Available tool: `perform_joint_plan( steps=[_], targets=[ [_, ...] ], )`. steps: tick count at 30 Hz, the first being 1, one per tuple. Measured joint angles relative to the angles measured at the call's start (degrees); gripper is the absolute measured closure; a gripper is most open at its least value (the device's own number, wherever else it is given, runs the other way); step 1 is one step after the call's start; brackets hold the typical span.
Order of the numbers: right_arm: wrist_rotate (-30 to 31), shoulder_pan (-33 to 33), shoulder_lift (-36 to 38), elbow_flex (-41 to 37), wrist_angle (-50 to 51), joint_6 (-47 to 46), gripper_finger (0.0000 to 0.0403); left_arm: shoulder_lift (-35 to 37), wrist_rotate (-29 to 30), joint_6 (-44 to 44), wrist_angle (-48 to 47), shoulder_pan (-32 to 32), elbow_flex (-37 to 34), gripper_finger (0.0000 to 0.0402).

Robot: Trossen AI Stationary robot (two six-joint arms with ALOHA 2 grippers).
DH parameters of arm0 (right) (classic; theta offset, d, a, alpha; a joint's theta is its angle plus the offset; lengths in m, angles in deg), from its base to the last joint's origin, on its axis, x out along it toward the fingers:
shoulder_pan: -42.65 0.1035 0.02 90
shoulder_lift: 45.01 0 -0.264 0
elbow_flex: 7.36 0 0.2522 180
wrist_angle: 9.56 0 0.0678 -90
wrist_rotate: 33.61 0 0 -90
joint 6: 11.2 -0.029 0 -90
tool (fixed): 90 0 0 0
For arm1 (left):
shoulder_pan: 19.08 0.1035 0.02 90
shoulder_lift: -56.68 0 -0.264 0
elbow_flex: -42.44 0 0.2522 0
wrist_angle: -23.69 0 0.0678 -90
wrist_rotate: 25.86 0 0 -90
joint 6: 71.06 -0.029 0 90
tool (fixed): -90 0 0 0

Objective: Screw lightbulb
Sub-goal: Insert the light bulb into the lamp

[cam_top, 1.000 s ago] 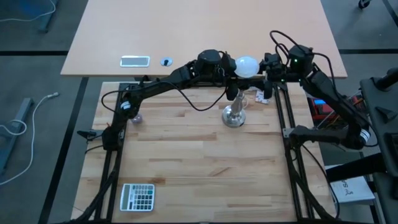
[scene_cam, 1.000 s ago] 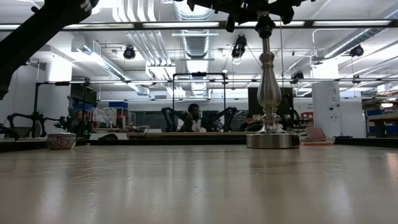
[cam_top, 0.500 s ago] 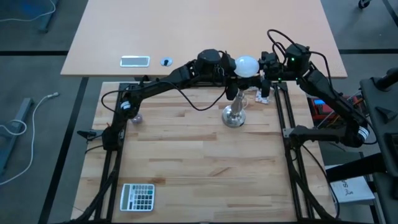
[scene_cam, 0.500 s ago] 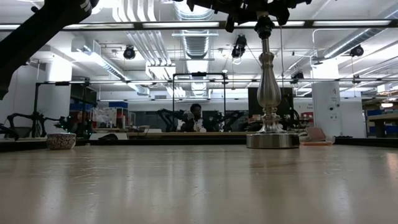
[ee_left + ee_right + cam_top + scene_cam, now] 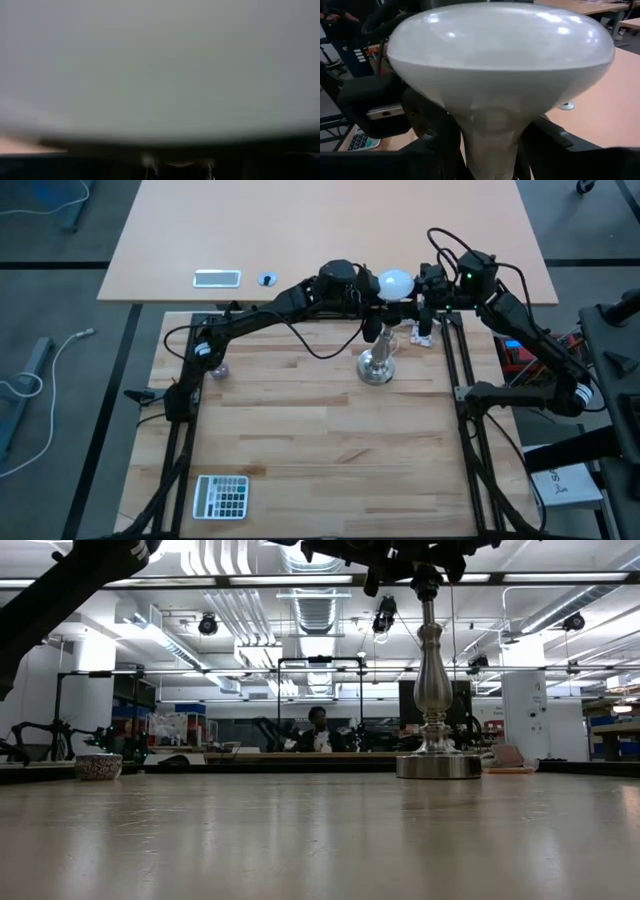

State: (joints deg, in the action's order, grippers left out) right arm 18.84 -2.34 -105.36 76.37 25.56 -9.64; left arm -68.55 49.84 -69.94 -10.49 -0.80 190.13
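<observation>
High view: in the upper centre of the frame, the white lightbulb sits atop a silver lamp stand whose round base rests on the wooden table. The left gripper meets the bulb from the picture's left and the right gripper from the right; both appear to touch the globe, but how wide either stands cannot be made out from above. To turn the bulb well, one gripper probably needs to steady things while the other twists squarely about the stem, without pushing sideways and tipping the stand. A calculator lies lower left and a small dark-patterned bowl mid left, both well apart from the work. A small white item lies just beside the stand, under the right arm.

Low view: the lamp stand rises right of centre, its top meeting dark gripper parts at the upper edge. The bowl is far left. A person sits in the room behind.

Left wrist view: a pale grey blur fills the frame, seemingly the bulb pressed close.

Right wrist view: the lightbulb fills the frame, neck between the dark fingers, which look close against it. The calculator shows lower left.
</observation>
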Motion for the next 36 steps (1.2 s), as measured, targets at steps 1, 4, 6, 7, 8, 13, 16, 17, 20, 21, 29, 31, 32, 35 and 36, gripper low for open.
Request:
perform_joint_plan(
  steps=[1,4,6,7,8,13,16,17,20,21,29,31,32,35,36],
  targets=[
    [0.2,0.0,0.1,0.0,0.0,0.0,0.0232,0.0,-0.2,0.0,-0.1,0.0,0.0,0.0251],
    [0.1,0.0,0.8,-0.3,0.5,0.2,0.0232,0.1,-0.2,0.0,-0.1,-0.1,0.0,0.0254],
    [0.1,0.0,1.4,-0.7,0.4,0.4,0.0232,0.2,-0.2,0.0,-0.2,-0.1,0.0,0.0252],
    [0.2,0.0,1.7,-0.9,0.4,0.4,0.0232,0.2,-0.2,-0.1,-0.2,-0.1,0.0,0.0248],
    [0.2,0.0,2.1,-1.2,0.5,0.4,0.0232,0.2,-0.2,-0.1,-0.2,-0.1,0.0,0.0244],
    [2.2,0.0,4.2,-3.7,-0.9,-0.3,0.0232,0.3,-0.2,0.8,-1.0,-0.1,0.0,0.0228],
    [2.9,0.0,5.7,-6.2,-4.1,-2.2,0.0235,0.9,-0.2,1.1,-0.7,-0.1,0.0,0.0226],
    [3.1,0.0,6.3,-7.1,-5.4,-2.9,0.0235,1.1,-0.2,1.1,-0.7,-0.1,0.0,0.0227],
    [3.6,0.0,8.0,-8.9,-6.9,-4.0,0.0236,1.5,-0.3,1.1,-0.9,-0.1,0.0,0.0234],
    [4.1,0.0,8.4,-9.2,-6.9,-4.0,0.0236,1.6,-0.2,1.1,-1.1,-0.1,0.0,0.0237],
    [6.1,0.0,8.6,-9.5,-6.9,-4.6,0.0236,3.4,-0.1,0.9,-2.2,0.1,0.0,0.0259],
    [6.2,0.0,8.5,-9.4,-6.7,-4.6,0.0236,4.1,-0.1,0.9,-2.9,0.2,0.0,0.0262],
    [6.2,0.1,8.5,-9.4,-6.7,-4.6,0.0236,4.4,-0.1,0.9,-2.8,0.2,0.1,0.0263],
    [6.2,0.1,8.5,-9.4,-6.6,-4.5,0.0236,5.6,-0.2,1.5,-3.2,0.4,0.2,0.0260],
    [6.2,0.1,8.3,-9.4,-6.6,-4.6,0.0236,5.8,-0.2,1.6,-3.2,0.5,0.3,0.0258]
  ],
)
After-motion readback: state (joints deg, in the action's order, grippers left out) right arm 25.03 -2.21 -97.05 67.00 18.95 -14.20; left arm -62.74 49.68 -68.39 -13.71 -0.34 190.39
